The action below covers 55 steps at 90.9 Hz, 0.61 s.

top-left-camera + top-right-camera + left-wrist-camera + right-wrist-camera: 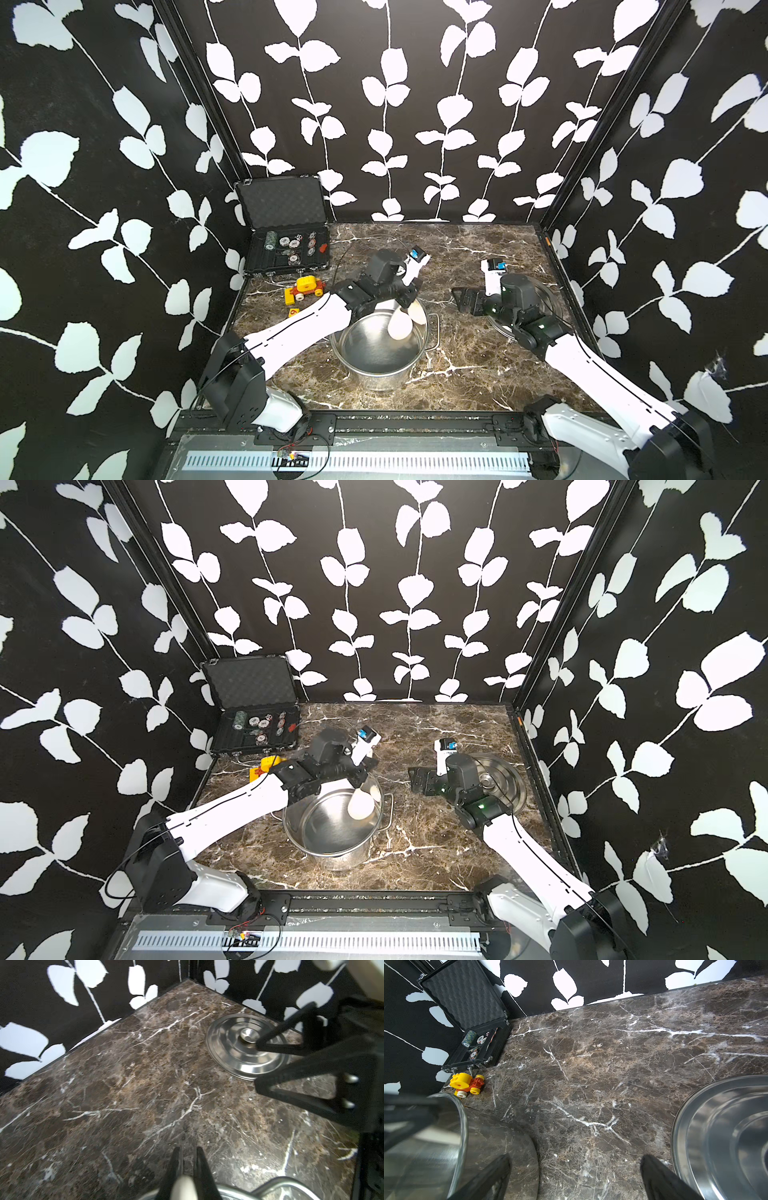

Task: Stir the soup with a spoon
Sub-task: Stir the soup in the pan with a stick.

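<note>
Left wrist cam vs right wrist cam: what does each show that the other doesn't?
Left wrist only: the knob on the round steel lid. Right wrist only: the open black case of poker chips and the yellow-and-red toy vehicle. Both: the long white plastic spoon clamped in the shut left gripper, that lid, the steel pot, the brown marble tabletop, the open right gripper.

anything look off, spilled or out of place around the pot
No spill or damage shows. The odd part: the pot looks empty, bare shiny steel with no soup visible, though the spoon held by the left gripper hangs inside it. The lid lies flat on the table, off to the side.
</note>
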Available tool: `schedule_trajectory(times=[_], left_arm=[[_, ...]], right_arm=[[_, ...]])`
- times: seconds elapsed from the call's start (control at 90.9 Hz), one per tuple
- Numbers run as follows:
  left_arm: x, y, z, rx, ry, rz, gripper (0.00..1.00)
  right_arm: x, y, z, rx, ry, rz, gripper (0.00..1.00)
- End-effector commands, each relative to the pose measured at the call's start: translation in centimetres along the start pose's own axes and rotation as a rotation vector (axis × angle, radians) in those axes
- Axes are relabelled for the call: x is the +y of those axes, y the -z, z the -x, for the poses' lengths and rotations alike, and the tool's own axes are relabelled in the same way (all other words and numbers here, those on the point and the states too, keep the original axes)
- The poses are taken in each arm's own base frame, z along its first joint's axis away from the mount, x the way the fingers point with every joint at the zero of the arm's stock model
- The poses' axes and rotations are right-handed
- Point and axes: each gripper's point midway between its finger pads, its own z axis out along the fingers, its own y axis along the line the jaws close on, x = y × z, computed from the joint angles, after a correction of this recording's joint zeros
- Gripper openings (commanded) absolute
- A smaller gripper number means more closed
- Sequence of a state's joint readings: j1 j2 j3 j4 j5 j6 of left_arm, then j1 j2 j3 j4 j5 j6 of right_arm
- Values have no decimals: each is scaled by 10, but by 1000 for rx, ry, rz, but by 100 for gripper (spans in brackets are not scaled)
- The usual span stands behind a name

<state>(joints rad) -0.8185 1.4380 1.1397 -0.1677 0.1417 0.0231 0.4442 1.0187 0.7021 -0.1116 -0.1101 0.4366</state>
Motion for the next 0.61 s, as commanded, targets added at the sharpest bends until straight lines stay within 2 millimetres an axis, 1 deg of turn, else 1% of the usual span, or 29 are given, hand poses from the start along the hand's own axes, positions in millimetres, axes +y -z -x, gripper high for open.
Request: schedule_trajectory(times=[0.0,0.176,0.286,0.473,0.594], left_arm=[[-19,13,24,-72,-28,-53,0],[-67,28,3,-52,-70,-194,0],[-89,38,-12,-25,-122,-230,0],[-105,58,-26,-24,-130,-264,0],[-106,70,-40,-3,-128,-257,0]], right_arm=[[-3,2,2,-20,9,-11,99],[-3,1,2,-25,7,-11,99],[-2,-4,2,-25,-2,-1,99],[4,-12,4,-8,-7,27,99],[5,-14,6,-8,-4,31,99]])
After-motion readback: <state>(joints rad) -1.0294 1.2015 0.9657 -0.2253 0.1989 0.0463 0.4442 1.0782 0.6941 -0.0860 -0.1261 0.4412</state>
